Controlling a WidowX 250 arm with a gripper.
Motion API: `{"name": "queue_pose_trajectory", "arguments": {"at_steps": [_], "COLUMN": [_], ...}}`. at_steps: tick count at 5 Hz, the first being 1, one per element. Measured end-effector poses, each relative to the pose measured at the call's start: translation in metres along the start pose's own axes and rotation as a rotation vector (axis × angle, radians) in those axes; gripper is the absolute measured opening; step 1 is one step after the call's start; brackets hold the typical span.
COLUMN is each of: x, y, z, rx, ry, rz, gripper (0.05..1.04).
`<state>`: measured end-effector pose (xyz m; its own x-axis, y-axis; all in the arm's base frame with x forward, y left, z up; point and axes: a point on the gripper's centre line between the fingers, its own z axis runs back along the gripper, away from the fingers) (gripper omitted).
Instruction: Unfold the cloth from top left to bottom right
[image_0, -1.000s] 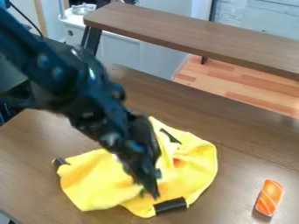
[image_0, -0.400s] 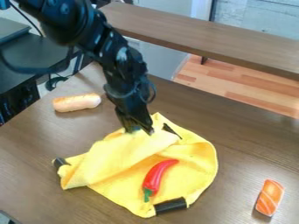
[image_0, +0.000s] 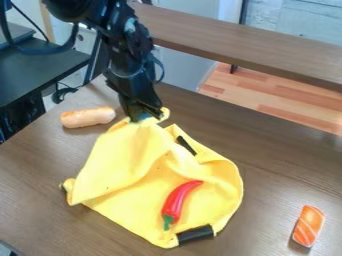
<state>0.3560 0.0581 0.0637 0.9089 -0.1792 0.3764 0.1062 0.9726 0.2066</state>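
Observation:
The black gripper (image_0: 148, 116) hangs above the back edge of the yellow cloth, shut on a raised part of it. The yellow cloth (image_0: 130, 155) rises from the table toward the gripper, with its left part lifted and creased. Its lower and right parts rest on the table. Black patches mark its edge at the upper right and at the bottom. A red chili pepper (image_0: 176, 200) with a green stem lies on the cloth's lower right part.
A bread roll (image_0: 87, 117) lies left of the gripper, close to the cloth's raised part. The orange sushi piece (image_0: 308, 226) sits on the wooden table (image_0: 280, 175) at the far right. A brown bench (image_0: 227, 37) stands behind.
The gripper has moved up and back toward the table's rear edge, taking hold of the cloth and pulling part of it along. The pepper and the bread roll have come into sight.

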Motion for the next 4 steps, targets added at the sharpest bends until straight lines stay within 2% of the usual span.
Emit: {"name": "queue_pose_trajectory", "arguments": {"at_steps": [1,2,3,4], "x": [0.005,0.012,0.004,-0.007], "y": [0.013,0.031,0.047,0.058], "z": [0.000,0.004,-0.007,-0.017], "rx": [0.066,0.109,0.124,0.133], "ry": [-0.038,-0.046,0.023,0.121], "rz": [0.002,0.039,0.128,0.254], "gripper": [0.049,0.049,0.049,0.049]}}
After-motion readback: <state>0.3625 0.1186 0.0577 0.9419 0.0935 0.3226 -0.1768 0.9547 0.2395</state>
